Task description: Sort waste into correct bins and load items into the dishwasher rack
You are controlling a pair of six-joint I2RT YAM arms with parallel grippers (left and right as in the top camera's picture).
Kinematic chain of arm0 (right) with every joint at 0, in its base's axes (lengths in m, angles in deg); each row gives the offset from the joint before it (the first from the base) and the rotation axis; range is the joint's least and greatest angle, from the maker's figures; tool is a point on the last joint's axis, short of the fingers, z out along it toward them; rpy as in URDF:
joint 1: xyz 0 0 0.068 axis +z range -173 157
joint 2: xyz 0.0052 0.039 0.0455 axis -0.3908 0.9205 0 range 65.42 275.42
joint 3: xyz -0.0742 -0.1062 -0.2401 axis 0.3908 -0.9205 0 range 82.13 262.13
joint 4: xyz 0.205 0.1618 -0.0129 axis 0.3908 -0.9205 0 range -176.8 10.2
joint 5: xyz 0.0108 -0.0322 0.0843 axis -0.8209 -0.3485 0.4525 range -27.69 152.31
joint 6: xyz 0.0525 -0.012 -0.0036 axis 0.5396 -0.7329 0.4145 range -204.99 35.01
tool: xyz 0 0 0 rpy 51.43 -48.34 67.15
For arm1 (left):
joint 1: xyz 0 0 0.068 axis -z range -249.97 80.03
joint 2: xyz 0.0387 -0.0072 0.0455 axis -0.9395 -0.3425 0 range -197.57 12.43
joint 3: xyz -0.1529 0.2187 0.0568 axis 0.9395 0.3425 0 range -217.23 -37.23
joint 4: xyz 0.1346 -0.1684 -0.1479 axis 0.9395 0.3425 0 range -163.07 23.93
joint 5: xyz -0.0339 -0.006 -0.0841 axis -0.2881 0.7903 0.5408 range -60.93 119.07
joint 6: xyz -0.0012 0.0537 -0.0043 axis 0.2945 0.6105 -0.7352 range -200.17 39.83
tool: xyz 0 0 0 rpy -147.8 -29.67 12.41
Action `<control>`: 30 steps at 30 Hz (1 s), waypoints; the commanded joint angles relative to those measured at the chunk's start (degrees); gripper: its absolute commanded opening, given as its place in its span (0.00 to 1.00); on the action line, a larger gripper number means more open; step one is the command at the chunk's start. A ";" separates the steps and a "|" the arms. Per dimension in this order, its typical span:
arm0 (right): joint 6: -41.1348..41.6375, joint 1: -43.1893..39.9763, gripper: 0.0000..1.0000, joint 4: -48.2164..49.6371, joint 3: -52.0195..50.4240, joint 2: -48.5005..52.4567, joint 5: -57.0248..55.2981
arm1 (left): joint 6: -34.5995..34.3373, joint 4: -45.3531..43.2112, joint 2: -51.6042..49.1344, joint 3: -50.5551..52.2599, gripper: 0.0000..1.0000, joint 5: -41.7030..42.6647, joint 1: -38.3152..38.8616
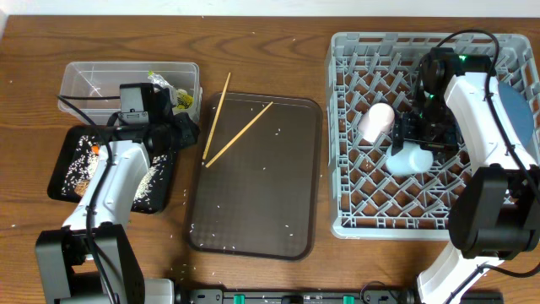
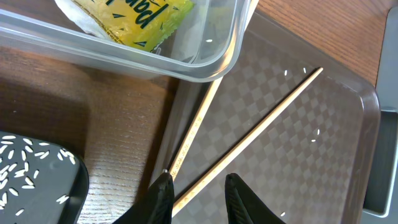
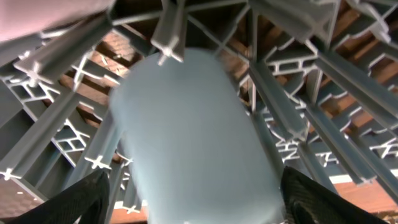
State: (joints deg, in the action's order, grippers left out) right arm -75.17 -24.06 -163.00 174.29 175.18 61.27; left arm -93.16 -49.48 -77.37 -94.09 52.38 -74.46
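On the brown wooden desk [image 1: 253, 51], the rack [image 1: 346, 211] at the frame's right is seen holding a blue cup [image 1: 411, 159] flanked by the spread right pincer [image 3: 196, 208], while at the left one chopstick [image 2: 261, 126] on the rice-flecked tray [image 1: 278, 194] is straddled, ungripped, by the part-open left pincer [image 2: 198, 202].

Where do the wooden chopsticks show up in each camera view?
Overhead: chopsticks at the brown tray's upper-left corner, one sticking out past its top edge.
Left wrist: chopsticks mid-frame, running diagonally.
Right wrist: not in it.
Shared landmark, overhead and left wrist: the clear tub.
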 commanded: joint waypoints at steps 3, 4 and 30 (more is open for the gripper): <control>-0.02 -0.70 0.82 1.25 1.90 -0.39 2.86 | 1.42 0.22 -0.02 -0.26 0.29 -0.90 -0.26; -0.02 -0.85 0.82 1.29 2.62 -0.39 3.45 | 1.42 0.35 -0.02 -0.26 0.29 -0.90 -0.26; -3.61 14.03 0.83 6.45 25.73 -0.24 10.95 | 14.23 0.90 -0.79 -4.98 0.73 -23.02 17.88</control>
State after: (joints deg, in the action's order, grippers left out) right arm -78.23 -12.28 -157.30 199.18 175.18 74.71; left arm -82.78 -48.78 -77.37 -97.87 38.50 -58.84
